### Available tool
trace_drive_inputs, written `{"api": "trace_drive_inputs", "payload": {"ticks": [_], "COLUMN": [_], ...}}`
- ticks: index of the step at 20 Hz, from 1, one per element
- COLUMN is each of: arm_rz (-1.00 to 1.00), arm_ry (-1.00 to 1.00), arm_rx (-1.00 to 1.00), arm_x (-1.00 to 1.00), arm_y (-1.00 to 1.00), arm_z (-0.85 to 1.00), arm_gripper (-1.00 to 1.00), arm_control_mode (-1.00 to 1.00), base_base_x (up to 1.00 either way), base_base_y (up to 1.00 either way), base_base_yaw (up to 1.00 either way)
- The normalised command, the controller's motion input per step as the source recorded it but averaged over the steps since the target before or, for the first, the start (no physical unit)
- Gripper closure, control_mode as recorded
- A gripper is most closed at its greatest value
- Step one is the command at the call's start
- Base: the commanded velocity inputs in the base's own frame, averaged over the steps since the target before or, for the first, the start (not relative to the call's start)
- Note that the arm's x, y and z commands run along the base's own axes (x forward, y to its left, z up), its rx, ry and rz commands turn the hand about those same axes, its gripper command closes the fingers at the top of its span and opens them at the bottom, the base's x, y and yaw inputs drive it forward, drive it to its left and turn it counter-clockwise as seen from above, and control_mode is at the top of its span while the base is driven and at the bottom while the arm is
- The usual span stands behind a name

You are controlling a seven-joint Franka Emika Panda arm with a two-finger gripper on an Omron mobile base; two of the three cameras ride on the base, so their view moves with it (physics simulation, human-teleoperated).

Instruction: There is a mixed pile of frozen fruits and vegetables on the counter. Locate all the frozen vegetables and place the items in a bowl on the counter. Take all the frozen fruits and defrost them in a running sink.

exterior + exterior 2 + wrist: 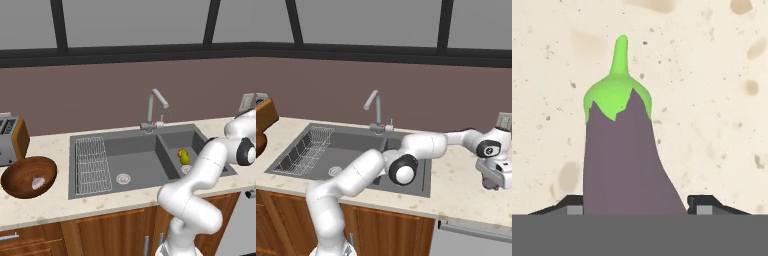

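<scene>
On the worktop [456,185] right of the sink [145,160], near its front edge, the gripper [634,210] is seen lowered over the purple eggplant [624,160], its two fingertips [704,204] pressed against the eggplant's flanks, the green cap pointing away. Within the smaller right basin a yellow-green pear-shaped piece [184,157] is seen, and at the worktop's left end, beside the toaster [12,140], the wooden bowl [20,175] is found with the whitish bulb [38,182] inside.
</scene>
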Motion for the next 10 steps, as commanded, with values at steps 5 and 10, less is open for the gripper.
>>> {"api": "trace_drive_inputs", "payload": {"ticks": [5, 10], "arm_rz": [0.00, 0.00], "arm_ry": [-0.08, -0.17], "arm_rx": [-0.04, -0.08], "arm_x": [-0.14, -0.18], "arm_y": [0.36, 0.46], "arm_z": [0.22, 0.16], "arm_gripper": [1.00, 1.00], "arm_control_mode": [-1.00, -1.00], "base_base_x": [0.00, 0.00], "base_base_y": [0.00, 0.00], "base_base_yaw": [0.00, 0.00]}}
